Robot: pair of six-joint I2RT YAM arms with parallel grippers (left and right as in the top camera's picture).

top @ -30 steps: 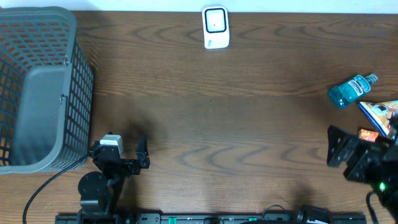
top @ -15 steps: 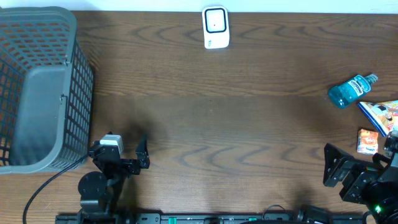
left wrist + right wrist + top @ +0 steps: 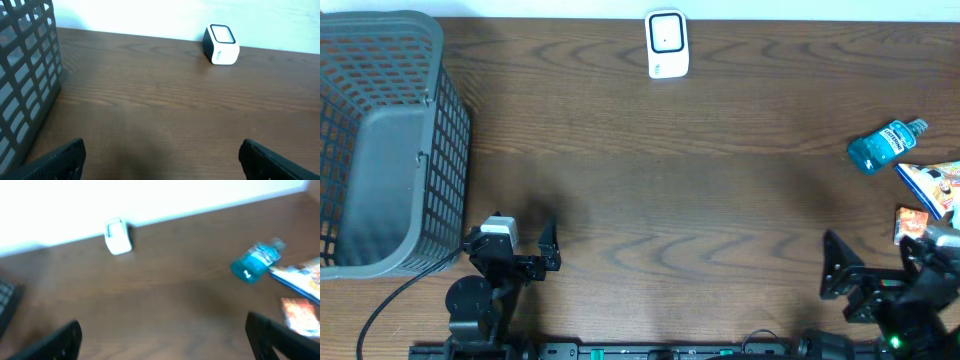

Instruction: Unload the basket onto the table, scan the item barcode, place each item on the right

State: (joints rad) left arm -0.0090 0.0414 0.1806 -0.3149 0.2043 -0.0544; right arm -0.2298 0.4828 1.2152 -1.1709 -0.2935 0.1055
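Lying on its side at 3 o'clock on the dark wood-grain table is a teal-blue plastic mouthwash bottle, cap towards the table's edge. Just towards 5 o'clock of it lie a flat colourful printed packet and a small orange carton. The right gripper is high above the table at 5 o'clock, jaws spread wide and holding nothing, while the left gripper at 7 o'clock also has its jaws wide apart and empty, next to a grey plastic lattice basket at 9 o'clock, and a white box-shaped barcode scanner stands at 12 o'clock.
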